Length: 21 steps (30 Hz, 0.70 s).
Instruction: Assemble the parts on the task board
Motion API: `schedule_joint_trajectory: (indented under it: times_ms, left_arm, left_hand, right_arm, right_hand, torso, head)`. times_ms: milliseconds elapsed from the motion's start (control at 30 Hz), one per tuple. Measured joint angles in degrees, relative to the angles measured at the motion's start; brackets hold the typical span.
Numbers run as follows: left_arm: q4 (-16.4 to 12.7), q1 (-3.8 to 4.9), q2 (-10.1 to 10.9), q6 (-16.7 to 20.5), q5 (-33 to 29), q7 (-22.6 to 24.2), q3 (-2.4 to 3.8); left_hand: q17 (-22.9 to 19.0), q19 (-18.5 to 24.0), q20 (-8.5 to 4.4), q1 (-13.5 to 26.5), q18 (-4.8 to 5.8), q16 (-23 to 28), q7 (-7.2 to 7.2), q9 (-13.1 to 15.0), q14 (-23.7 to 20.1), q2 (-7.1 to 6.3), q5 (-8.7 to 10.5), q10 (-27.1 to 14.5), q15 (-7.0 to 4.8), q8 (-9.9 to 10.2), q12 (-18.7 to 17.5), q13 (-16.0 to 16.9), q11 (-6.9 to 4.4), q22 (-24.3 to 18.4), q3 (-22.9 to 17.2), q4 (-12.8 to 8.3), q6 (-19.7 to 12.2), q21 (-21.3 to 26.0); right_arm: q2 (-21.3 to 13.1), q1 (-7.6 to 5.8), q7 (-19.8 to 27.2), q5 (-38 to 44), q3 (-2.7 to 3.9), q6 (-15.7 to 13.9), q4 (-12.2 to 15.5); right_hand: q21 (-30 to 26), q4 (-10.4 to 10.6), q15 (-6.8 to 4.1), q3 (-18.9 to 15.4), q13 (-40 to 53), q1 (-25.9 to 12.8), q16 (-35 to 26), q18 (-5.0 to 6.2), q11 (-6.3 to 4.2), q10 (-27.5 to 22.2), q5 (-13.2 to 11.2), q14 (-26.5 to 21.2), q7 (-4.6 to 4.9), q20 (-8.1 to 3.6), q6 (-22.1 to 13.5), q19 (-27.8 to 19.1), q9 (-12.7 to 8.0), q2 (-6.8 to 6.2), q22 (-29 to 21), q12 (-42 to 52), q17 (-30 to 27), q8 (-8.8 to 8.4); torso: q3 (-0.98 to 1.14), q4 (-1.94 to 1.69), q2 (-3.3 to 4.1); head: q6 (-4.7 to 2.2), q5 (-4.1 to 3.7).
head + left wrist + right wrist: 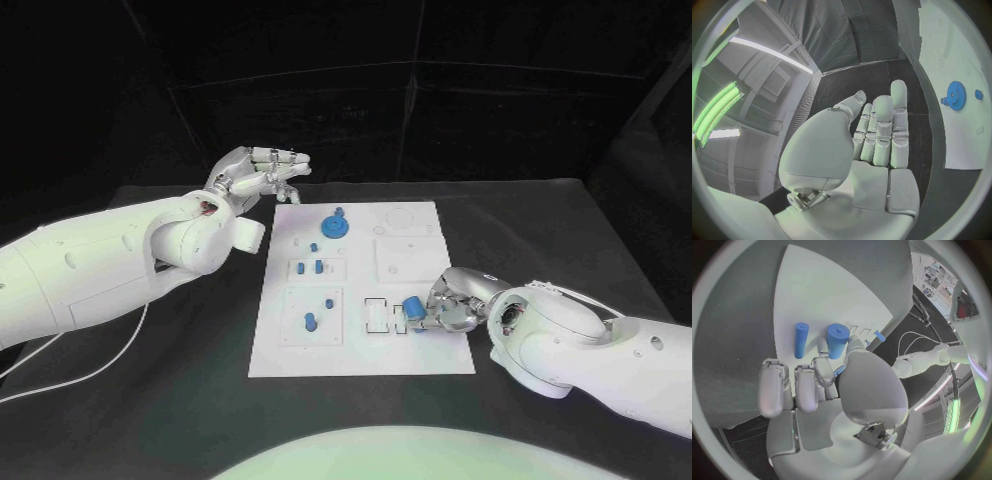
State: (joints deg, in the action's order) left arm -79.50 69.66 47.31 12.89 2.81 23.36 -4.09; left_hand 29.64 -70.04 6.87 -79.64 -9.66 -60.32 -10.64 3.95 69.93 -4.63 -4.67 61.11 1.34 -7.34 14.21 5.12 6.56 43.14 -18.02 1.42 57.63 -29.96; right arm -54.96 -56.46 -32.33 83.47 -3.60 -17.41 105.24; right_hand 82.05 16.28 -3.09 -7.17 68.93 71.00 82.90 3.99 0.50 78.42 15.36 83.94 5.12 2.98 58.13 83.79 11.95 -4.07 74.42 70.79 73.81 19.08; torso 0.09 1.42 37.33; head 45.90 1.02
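Black curtains (433, 90) hang behind the dark surface (562, 230). Overhead, a long strip light (773, 52) glows beside green-lit panels (714, 107).

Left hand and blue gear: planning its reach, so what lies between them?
In the head view, only bare white task board and black table separate the left hand from the blue gear.

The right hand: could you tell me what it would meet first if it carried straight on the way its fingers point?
Probably the task board itself: the right hand reaches leftward over it, holding a blue part at the slotted outline. Beyond lies a blue peg, though depth is unclear.
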Motion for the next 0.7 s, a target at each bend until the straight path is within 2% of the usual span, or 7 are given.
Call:
schedule_joint_trajectory:
  times_ms: [133,267,400,700]
  left_arm:
    - [-0.01,0.0,0.05,-0.04,0.0,-0.03,0.0]
    - [-0.05,0.0,0.1,-0.09,0.0,-0.07,0.0]
    - [-0.07,-0.02,0.13,-0.12,0.0,-0.1,-0.01]
    - [-0.15,-0.02,0.24,-0.18,0.0,-0.17,-0.01]
  left_hand:
    - [0.0,0.0,0.0,0.0,0.0,0.0,0.0,0.0,0.0,0.0,0.0,0.0,0.0,0.0,0.0,0.0,0.0,0.0,0.0,0.0,0.0,0.0]
    - [-0.02,0.0,0.0,0.0,0.0,0.0,0.0,0.0,0.0,0.0,0.0,0.0,0.0,0.0,0.0,0.0,0.0,0.01,0.0,0.0,0.0,0.02]
    - [-0.08,0.0,0.0,0.0,0.0,0.0,0.0,0.0,0.0,0.0,0.0,0.0,0.0,0.0,0.0,0.0,0.0,0.01,0.0,0.0,0.0,0.21]
    - [-0.08,0.0,0.0,0.0,0.0,0.0,0.0,0.0,0.0,0.0,0.0,0.0,0.0,0.0,0.0,0.0,0.0,0.01,0.0,0.0,0.0,0.21]
  right_arm:
    - [0.48,0.07,0.3,0.65,0.08,-0.36,-0.45]
    - [0.27,0.22,0.42,1.16,-0.03,-0.95,-0.04]
    - [-0.74,0.45,0.31,1.3,-0.2,-1.87,1.13]
    - [-2.8,0.65,-0.21,0.22,-0.34,-5.31,4.58]
  right_hand:
    - [0.0,-0.17,0.0,-0.46,0.8,1.43,0.22,0.0,0.01,0.41,2.16,0.0,-0.18,0.0,-0.2,0.0,0.52,0.63,0.14,0.38,0.18,0.0]
    - [0.26,-0.26,-0.11,-0.85,1.87,3.01,0.24,0.0,-0.01,0.84,6.04,0.12,0.16,0.0,-0.61,0.0,0.83,1.3,0.44,1.25,0.51,0.67]
    - [0.66,-0.25,-0.42,-0.85,3.12,3.88,0.63,-0.01,-0.61,1.86,10.03,0.0,-0.52,-0.21,-0.72,0.2,1.38,2.21,0.54,2.12,1.14,1.18]
    - [0.93,0.14,-0.62,-1.87,5.01,3.88,0.97,0.0,-0.83,2.89,14.37,0.2,-0.74,-0.26,-0.15,0.25,2.51,2.21,0.53,3.3,1.13,1.71]
  torso:
    - [-0.01,-0.02,0.0]
    - [-0.01,-0.04,-0.03]
    - [-0.01,-0.04,-0.06]
    - [-0.1,-0.04,-0.1]
  head:
    - [0.04,0.07]
    - [0.0,0.13]
    - [-0.14,0.18]
    - [-0.21,-0.01]
